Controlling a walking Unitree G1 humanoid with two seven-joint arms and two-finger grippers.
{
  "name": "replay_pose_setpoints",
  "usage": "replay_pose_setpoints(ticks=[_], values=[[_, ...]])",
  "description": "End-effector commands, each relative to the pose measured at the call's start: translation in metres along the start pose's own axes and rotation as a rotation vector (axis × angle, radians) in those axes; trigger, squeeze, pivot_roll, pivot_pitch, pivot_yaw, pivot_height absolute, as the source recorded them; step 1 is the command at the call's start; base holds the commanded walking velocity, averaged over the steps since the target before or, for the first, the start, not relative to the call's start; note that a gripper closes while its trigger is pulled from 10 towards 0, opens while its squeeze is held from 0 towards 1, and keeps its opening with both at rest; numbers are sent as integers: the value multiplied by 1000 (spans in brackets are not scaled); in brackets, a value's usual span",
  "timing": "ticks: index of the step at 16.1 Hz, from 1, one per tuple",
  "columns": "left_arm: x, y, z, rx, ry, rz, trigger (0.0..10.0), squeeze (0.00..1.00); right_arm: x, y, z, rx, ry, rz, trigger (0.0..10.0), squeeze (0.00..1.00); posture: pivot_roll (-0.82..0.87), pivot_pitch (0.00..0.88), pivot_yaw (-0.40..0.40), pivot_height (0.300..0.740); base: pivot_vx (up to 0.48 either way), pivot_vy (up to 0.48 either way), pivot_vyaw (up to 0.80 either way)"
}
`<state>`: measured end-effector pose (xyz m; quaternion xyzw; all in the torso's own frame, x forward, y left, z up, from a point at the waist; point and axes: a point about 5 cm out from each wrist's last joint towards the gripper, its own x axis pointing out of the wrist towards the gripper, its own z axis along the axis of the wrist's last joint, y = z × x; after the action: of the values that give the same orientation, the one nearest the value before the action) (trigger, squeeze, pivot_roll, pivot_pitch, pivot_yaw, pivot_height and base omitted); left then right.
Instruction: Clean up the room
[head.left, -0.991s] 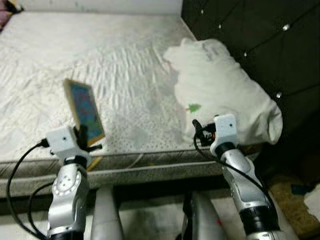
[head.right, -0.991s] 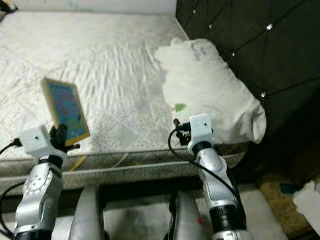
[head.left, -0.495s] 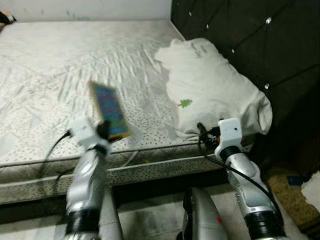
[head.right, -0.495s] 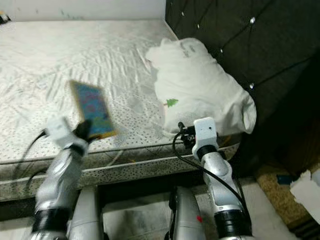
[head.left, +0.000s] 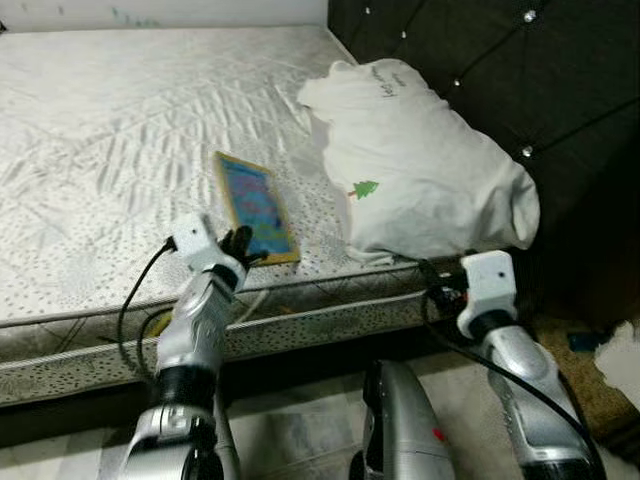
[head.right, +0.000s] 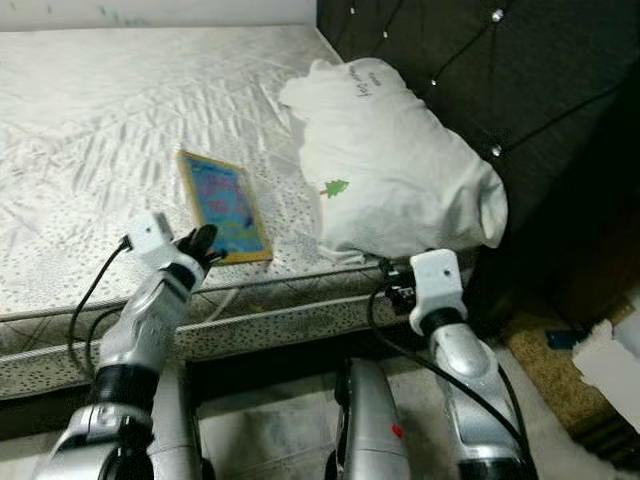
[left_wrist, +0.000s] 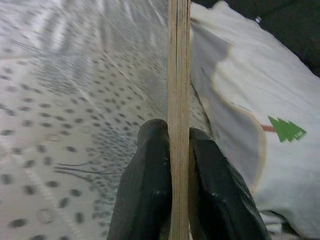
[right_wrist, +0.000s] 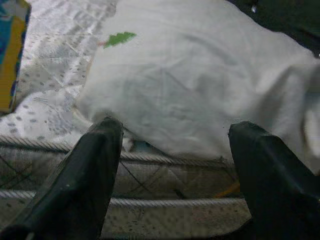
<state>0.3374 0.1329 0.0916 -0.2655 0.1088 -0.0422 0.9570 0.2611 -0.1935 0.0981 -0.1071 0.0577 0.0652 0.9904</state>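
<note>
The left claw is closed on the near edge of a flat picture book with a yellow border and a blue, busy cover. In the left wrist view the book's edge runs straight up between the two black fingers, which press on it from either side. The book lies low over the mattress of the bed, near its front edge, tilted with its far end toward the middle of the bed; whether it rests fully on the mattress cannot be told. Just beside the book, toward the dark tufted headboard, sits a white pillow with a small green tree mark. The right claw hangs in front of the mattress edge below the pillow, its fingers spread wide apart and holding nothing.
</note>
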Motion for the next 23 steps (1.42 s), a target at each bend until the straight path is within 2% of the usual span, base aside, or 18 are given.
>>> replay_pose_setpoints(ticks=[1, 3, 6, 9, 11, 15, 16, 19, 23], values=[[5, -8, 0, -22, 17, -45, 10000, 0, -6, -10, 5, -16, -4, -19, 10000, 0, -146, 53, -61, 506, 0, 0, 0], [12, -11, -4, -131, 62, -72, 10000, 0, -19, -18, 5, -49, 6, -38, 10000, 0, -186, 70, -59, 506, 0, 0, 0], [22, -21, -10, -220, 148, -83, 10000, 0, -36, -27, 8, -86, 22, -55, 10000, 0, -239, 102, -60, 506, 0, 0, 0], [27, -31, -18, -250, 242, -102, 10000, 0, -55, -30, 15, -137, 42, -40, 10000, 0, -269, 143, -78, 506, 0, 0, 0], [27, -30, -24, -253, 278, -88, 10000, 0, -59, -30, 17, -148, 50, -25, 10000, 0, -266, 159, -86, 506, 0, 0, 0], [23, -29, -35, -285, 323, -45, 10000, 0, -57, -27, 17, -152, 65, -13, 10000, 0, -241, 167, -90, 506, 0, 0, 0], [20, -25, -38, -290, 332, -39, 10000, 0, -55, -26, 17, -151, 68, -11, 10000, 0, -235, 168, -92, 506, 0, 0, 0], [16, 4, -40, -258, 360, 12, 10000, 0, -50, -25, 18, -150, 69, -6, 10000, 0, -229, 161, -96, 506, 0, 0, 0], [15, 20, -34, -205, 380, 39, 10000, 0, -45, -25, 19, -150, 61, -13, 10000, 0, -230, 149, -91, 506, 0, 0, 0]])
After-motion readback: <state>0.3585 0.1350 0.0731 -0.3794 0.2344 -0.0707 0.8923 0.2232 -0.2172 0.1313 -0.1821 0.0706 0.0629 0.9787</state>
